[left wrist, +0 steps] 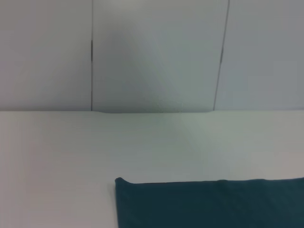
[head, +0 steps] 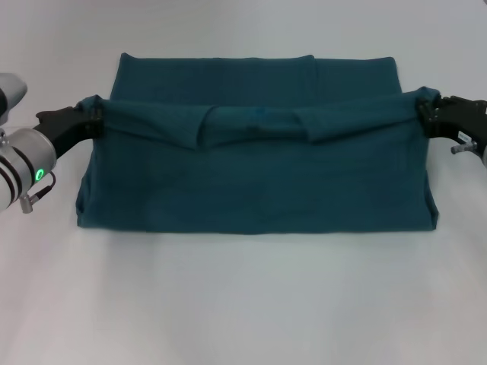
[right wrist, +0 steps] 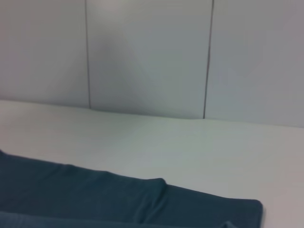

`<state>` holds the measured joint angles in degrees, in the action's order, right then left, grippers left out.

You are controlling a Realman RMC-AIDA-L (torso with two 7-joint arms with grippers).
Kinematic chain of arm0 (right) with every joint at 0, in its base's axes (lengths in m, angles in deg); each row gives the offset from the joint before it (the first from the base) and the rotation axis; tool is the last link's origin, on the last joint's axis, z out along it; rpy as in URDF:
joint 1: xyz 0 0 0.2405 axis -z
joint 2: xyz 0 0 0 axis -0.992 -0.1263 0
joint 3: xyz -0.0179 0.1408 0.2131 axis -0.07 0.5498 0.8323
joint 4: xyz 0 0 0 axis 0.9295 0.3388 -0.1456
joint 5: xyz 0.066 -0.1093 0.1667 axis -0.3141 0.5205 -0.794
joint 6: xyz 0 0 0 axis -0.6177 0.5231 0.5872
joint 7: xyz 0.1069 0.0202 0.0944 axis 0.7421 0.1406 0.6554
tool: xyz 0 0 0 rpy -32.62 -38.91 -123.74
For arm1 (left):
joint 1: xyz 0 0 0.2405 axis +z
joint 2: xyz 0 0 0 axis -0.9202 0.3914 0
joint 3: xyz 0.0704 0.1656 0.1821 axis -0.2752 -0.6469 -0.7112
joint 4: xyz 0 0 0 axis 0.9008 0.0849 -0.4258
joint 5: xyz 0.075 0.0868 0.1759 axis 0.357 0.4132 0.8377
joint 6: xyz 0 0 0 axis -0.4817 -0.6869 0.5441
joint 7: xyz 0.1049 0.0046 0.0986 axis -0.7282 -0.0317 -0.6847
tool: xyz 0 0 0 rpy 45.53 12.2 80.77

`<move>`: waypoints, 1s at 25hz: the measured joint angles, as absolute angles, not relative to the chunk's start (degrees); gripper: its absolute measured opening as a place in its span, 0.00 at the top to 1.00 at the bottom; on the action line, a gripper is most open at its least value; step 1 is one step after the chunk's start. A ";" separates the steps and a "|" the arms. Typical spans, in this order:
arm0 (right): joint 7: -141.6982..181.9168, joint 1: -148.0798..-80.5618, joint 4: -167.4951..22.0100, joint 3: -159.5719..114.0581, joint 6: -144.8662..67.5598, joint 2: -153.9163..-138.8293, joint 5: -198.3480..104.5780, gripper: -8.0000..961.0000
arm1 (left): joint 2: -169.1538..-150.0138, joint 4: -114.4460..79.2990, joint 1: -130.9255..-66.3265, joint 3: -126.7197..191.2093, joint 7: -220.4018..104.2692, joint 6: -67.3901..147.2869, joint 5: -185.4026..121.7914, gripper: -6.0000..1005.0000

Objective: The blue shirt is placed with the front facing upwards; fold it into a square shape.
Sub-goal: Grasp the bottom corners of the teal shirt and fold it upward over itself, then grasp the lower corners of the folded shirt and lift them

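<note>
White table, unlettered blue shirt between clamped left tool and right tool

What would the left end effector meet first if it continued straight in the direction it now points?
The left end effector points inward across the blue shirt, gripping its raised fold. It would probably meet only more shirt fabric; depth is unclear.

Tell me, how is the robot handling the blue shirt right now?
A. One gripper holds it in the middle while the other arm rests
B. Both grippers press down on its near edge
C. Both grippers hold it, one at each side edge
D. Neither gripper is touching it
C: in the head view the left gripper and the right gripper each pinch one end of a raised fold of the blue shirt, at opposite sides.
</note>
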<state>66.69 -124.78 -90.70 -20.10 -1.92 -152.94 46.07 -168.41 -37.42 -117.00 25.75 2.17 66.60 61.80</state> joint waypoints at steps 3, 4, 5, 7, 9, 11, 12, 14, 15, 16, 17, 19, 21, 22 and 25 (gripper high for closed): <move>66.76 -125.32 -90.69 -22.37 -4.38 -153.06 46.07 0.85 | -168.43 -37.42 -116.76 25.89 2.19 66.57 60.18 0.89; 66.75 -125.50 -90.58 -23.07 -5.32 -153.12 46.07 0.81 | -168.45 -37.42 -116.72 25.92 2.19 66.54 59.75 0.88; 66.74 -125.60 -90.45 -23.50 -5.90 -153.14 46.07 0.77 | -168.47 -37.43 -116.66 25.96 2.19 66.47 58.97 0.88; 66.73 -125.69 -90.19 -24.06 -6.41 -153.18 46.07 0.70 | -168.48 -37.46 -116.58 25.98 2.18 66.10 57.82 0.87; 66.75 -125.72 -90.07 -24.18 -6.49 -153.19 46.06 0.62 | -168.49 -37.47 -116.55 25.87 2.17 65.25 56.91 0.83; 66.79 -125.72 -90.07 -24.35 -6.48 -153.19 46.07 0.53 | -168.50 -37.46 -116.54 25.82 2.17 64.71 56.55 0.76; 66.79 -125.72 -90.07 -24.49 -6.49 -153.17 46.07 0.49 | -168.50 -37.46 -116.53 25.82 2.17 64.61 56.52 0.73; 66.81 -125.72 -90.07 -24.81 -6.62 -153.15 46.07 0.45 | -168.50 -37.45 -116.52 25.80 2.17 64.52 56.51 0.65; 66.81 -125.72 -90.07 -24.86 -6.63 -153.14 46.07 0.45 | -168.50 -37.45 -116.52 25.80 2.17 64.52 56.51 0.54; 66.81 -125.72 -90.07 -24.89 -6.63 -153.14 46.07 0.44 | -168.50 -37.44 -116.52 25.79 2.17 64.51 56.50 0.42; 66.82 -125.72 -90.07 -24.91 -6.63 -153.13 46.07 0.44 | -168.50 -37.43 -116.52 25.77 2.17 64.50 56.49 0.39; 66.92 -125.72 -90.07 -24.91 -6.63 -153.12 46.07 0.44 | -168.51 -37.42 -116.52 25.77 2.17 64.50 56.48 0.32; 67.07 -125.72 -90.07 -24.85 -6.56 -153.11 45.69 0.43 | -168.50 -37.42 -116.50 25.82 2.19 64.51 56.48 0.26; 67.14 -125.72 -90.08 -24.83 -6.42 -153.10 45.23 0.42 | -168.50 -37.42 -116.45 25.84 2.25 64.57 56.48 0.23; 67.18 -125.57 -90.09 -24.88 -5.59 -153.03 43.91 0.40 | -168.50 -37.46 -116.22 25.69 2.44 64.93 56.48 0.19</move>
<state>67.18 -125.57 -90.09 -24.88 -5.59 -153.03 43.91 -168.50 -37.46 -116.22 25.69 2.44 64.93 56.48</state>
